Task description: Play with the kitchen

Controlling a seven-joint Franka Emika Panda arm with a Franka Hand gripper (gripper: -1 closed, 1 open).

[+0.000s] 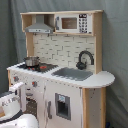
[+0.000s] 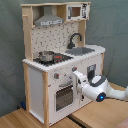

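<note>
In the first exterior view: gripper (image 1: pixel 19 94) low at the kitchen (image 1: pixel 75 75) front, just beside the oven door (image 1: pixel 31 106) and under the knobs (image 1: pixel 34 83). Fingers are spread apart. Probably reaching for the oven door or a knob; best approached slowly and squarely, no sideways push on the light cabinet. Above the fingers, a small pot (image 1: pixel 31 61) on the stove; farther off toward the first exterior view's right, grey sink (image 1: pixel 74 73) and black faucet (image 1: pixel 85 58).

In the second exterior view: gripper (image 2: pixel 78 76) touching or nearly touching the kitchen (image 2: pixel 37 80) front, just beside the oven door (image 2: pixel 64 95). Fingers again spread. Knobs (image 2: pixel 56 76) close beside the fingers, easy to bump. Pot (image 2: pixel 46 55) above, clear of the approach. Wooden tabletop (image 2: pixel 30 120) below.
</note>
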